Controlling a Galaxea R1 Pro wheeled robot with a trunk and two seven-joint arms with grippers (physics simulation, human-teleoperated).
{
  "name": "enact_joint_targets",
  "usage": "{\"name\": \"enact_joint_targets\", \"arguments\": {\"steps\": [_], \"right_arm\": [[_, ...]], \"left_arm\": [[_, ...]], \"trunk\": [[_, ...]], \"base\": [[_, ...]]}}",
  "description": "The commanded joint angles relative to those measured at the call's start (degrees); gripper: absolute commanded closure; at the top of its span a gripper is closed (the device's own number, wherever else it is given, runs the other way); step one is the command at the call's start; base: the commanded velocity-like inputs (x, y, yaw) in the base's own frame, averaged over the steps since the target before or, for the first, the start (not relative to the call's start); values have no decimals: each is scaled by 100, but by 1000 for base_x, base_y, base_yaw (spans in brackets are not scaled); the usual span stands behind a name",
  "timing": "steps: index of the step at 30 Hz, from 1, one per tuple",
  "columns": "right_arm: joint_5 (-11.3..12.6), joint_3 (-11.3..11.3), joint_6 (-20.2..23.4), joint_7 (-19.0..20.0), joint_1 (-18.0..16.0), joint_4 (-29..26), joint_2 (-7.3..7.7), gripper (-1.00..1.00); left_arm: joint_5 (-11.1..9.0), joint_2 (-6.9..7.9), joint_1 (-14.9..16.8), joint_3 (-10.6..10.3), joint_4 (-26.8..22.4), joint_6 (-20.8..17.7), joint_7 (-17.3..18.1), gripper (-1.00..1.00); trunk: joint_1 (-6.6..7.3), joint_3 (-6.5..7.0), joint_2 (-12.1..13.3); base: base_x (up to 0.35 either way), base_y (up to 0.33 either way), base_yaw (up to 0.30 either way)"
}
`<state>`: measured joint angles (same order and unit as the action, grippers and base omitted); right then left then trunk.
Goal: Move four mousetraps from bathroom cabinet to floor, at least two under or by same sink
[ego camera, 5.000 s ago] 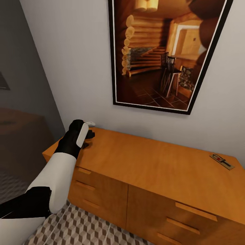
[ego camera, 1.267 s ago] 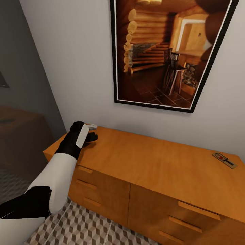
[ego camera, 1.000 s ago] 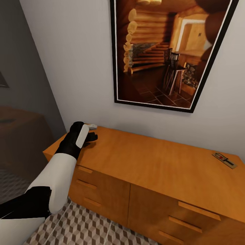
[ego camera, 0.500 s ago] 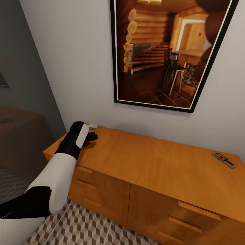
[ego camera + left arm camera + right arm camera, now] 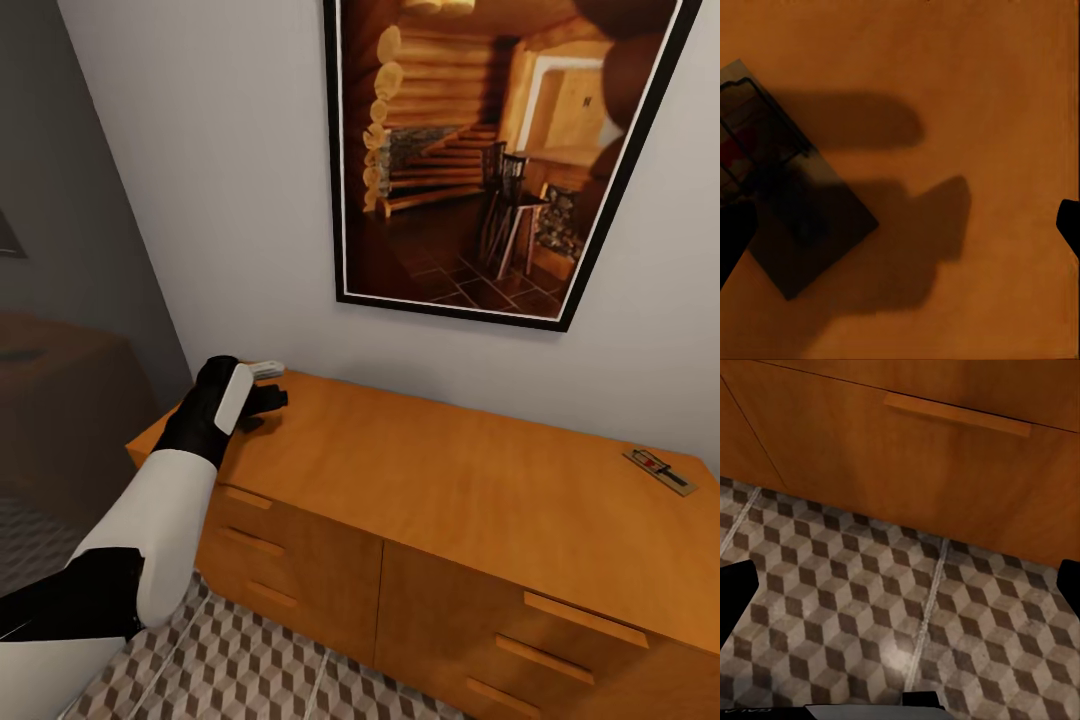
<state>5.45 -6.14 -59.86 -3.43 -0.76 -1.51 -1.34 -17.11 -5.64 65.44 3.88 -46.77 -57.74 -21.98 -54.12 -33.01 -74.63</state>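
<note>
left gripper spread above cabinet; mousetrap flat, dark, wire-framed; right gripper spread

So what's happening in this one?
The robot's left gripper hangs open over the far left corner of the cabinet top, just above a mousetrap lying flat beside one fingertip, not gripped. A second mousetrap lies at the top's right end. The right gripper is open, low over the bathroom floor.
</note>
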Motion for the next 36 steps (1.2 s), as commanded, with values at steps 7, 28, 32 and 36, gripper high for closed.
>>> {"name": "enact_joint_targets", "arguments": {"steps": [7, 28, 32, 36], "right_arm": [[53, -54, -14, -17, -3, 2, -3, -100], [53, -54, -14, -17, -3, 2, -3, -100], [53, -54, -14, -17, -3, 2, -3, -100], [53, -54, -14, -17, -3, 2, -4, -100]], "left_arm": [[-57, 15, 4, 16, -7, -13, 67, -100], [-56, 77, 4, 16, -1, -17, 90, -100], [-56, 80, 4, 16, 0, -17, 89, -100], [-56, 81, 4, 10, 1, -16, 88, -100]], "trunk": [[0, -6, -3], [0, -6, -3], [0, -6, -3], [0, -6, -3]], "base": [[0, 0, 0], [0, 0, 0], [0, 22, 0], [0, 43, 0]]}}
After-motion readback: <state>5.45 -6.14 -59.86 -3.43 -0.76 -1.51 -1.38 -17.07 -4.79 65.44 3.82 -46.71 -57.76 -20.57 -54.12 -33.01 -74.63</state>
